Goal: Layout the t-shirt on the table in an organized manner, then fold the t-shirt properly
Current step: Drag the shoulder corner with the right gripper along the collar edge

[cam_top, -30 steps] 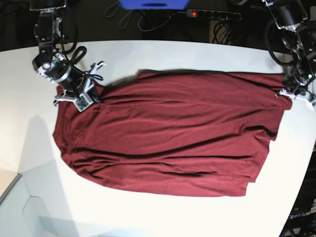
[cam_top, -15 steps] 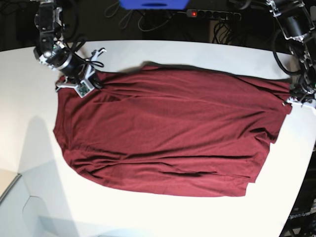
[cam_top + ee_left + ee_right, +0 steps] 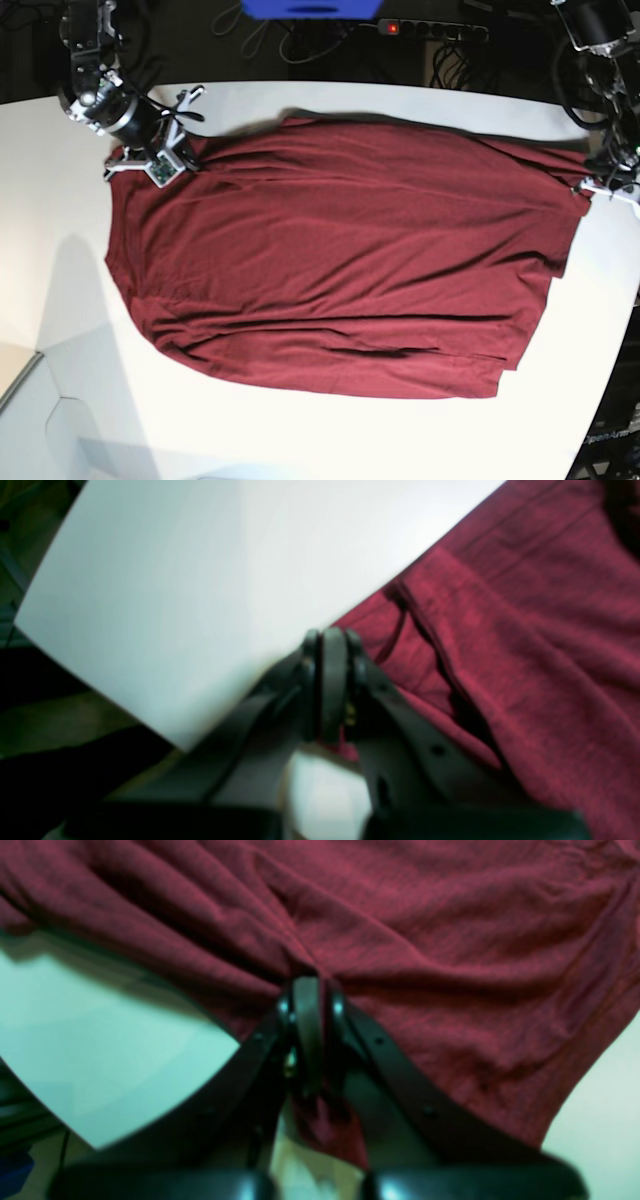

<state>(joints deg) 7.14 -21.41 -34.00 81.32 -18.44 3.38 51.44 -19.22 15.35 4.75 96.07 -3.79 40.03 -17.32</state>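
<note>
While the t-shirt (image 3: 340,265) lies spread, left fingers (image 3: 350,645) and right fingers (image 3: 305,1000) pinch its corners

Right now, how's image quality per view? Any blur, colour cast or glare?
Left wrist view: soft all over, left gripper smeared, table nearly blown-out white. Right wrist view: blurred too, right gripper out of focus, table tinted green-cyan. Base view: sharpest; t-shirt folds readable, soft grey shadow on the table at lower left, no hard glare.
</note>
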